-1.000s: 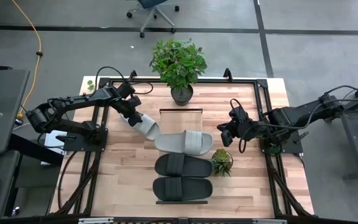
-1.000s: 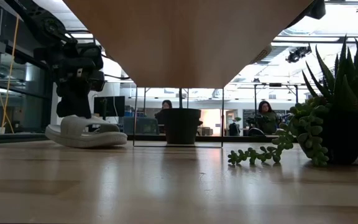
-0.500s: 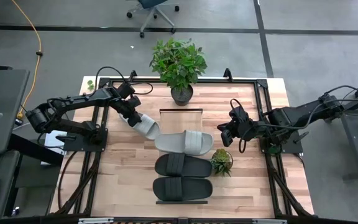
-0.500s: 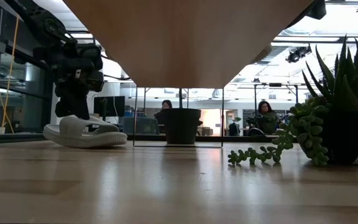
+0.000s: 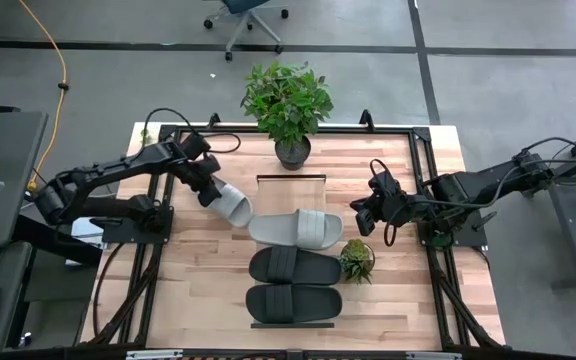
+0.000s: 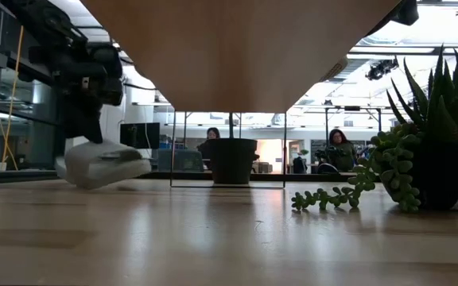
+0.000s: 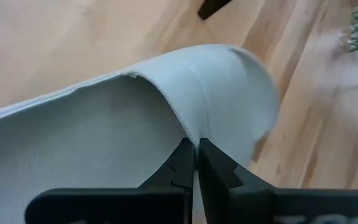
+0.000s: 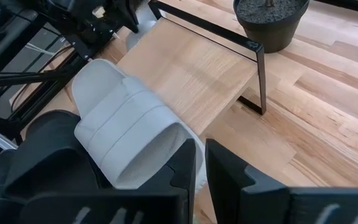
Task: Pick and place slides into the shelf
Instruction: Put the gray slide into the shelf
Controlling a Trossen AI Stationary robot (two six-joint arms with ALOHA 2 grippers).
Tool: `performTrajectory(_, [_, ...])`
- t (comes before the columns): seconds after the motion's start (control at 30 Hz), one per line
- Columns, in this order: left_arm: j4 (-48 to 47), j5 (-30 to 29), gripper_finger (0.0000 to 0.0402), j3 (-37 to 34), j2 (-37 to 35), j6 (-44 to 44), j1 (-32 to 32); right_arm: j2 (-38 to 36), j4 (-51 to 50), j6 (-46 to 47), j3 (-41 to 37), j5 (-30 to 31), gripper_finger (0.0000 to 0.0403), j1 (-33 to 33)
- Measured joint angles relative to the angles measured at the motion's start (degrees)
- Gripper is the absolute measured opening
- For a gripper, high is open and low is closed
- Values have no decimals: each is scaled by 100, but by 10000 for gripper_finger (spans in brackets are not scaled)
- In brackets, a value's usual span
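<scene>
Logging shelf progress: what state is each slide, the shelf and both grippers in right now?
Left gripper: shut on the loose grey slide's strap.
Loose grey slide: gripped, off the shelf, raised off the table at one end.
Grey slide on shelf: lying flat.
Two black slides: lying flat on the shelf.
Shelf: far end bare.
Right gripper: waiting beside the shelf.

One light grey slide (image 5: 232, 206) is hanging just above the table, tilted, to the left of the shelf (image 5: 290, 186). The shelf is a long board of pale wood with thin black rails at its ends. Three slides are lying flat on it in a row. A second light grey slide (image 5: 296, 229) is sitting in the middle. Two black slides (image 5: 293, 265) (image 5: 293, 302) are lying side by side at the near end.
</scene>
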Motion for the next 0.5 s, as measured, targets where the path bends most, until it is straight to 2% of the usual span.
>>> performTrajectory(0.2, [-231,-306,1,42,-666,-253,0,0,-39,-19,-1,30,28,2])
performTrajectory(0.5, [-201,-230,0,44,-1824,-873,0,0,-49,-18,-2,188,28,0])
